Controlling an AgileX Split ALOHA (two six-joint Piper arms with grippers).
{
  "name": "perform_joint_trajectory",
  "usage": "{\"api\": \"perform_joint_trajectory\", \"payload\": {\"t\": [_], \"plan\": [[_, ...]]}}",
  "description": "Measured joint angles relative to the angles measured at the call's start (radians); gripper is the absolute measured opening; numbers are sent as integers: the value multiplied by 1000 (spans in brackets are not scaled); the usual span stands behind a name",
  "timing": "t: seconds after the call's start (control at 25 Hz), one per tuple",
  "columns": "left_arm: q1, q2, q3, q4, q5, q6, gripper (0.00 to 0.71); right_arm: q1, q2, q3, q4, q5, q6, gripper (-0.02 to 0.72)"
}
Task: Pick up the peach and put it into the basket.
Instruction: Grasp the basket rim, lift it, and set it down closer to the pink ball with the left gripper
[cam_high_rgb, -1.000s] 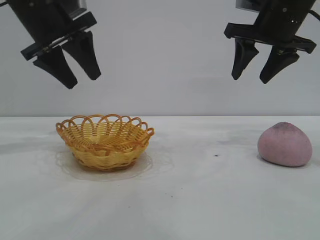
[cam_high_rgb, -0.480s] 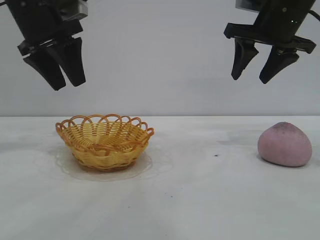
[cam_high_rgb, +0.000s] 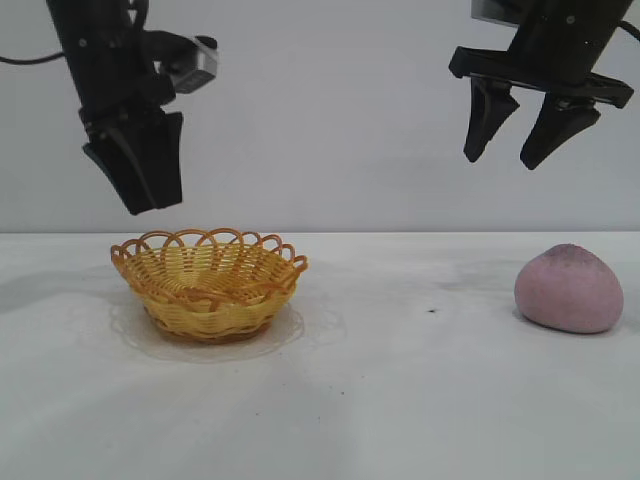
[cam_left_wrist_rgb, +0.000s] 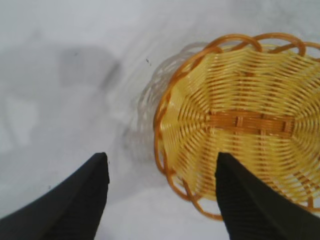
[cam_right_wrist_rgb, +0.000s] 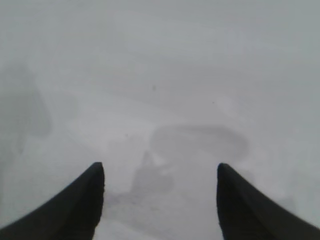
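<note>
The dusty pink peach (cam_high_rgb: 569, 288) lies on the white table at the right. The yellow woven basket (cam_high_rgb: 209, 283) with its orange looped rim stands at the left and holds nothing. My left gripper (cam_high_rgb: 148, 200) hangs just above the basket's left rim, turned edge-on in the exterior view. In the left wrist view it (cam_left_wrist_rgb: 161, 161) is open over the basket (cam_left_wrist_rgb: 240, 125) edge, nothing between its fingers. High above the peach and slightly left of it, my right gripper (cam_high_rgb: 497, 160) is open and empty; its wrist view shows only bare table below it (cam_right_wrist_rgb: 161, 170).
A pale wall closes the back of the white table (cam_high_rgb: 400, 400). A small dark speck (cam_high_rgb: 432, 310) marks the tabletop between basket and peach.
My left arm has come down and rotated, so its gripper now hangs lower and edge-on over the basket's left rim. The right arm, peach and basket have not moved.
</note>
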Motion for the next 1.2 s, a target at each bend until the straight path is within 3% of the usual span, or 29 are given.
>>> {"api": "perform_joint_trajectory", "payload": {"t": [0.36, 0.56, 0.6, 0.72, 0.76, 1.2], "plan": [[-15, 117, -69, 30, 0, 3, 408, 0, 0, 0, -2, 4, 0, 459], [-22, 156, -117, 27, 26, -22, 100, 0, 0, 0, -2, 4, 0, 459], [-24, 156, -129, 24, 51, -38, 70, 0, 0, 0, -4, 4, 0, 459], [-27, 156, -160, 26, 85, -153, 73, 0, 0, 0, -4, 4, 0, 459], [-27, 156, -164, 28, 85, -194, 0, 0, 0, 0, -4, 6, 0, 459], [-19, -24, -110, 31, 82, -629, 0, 0, 0, 0, -4, 22, 0, 459]]}}
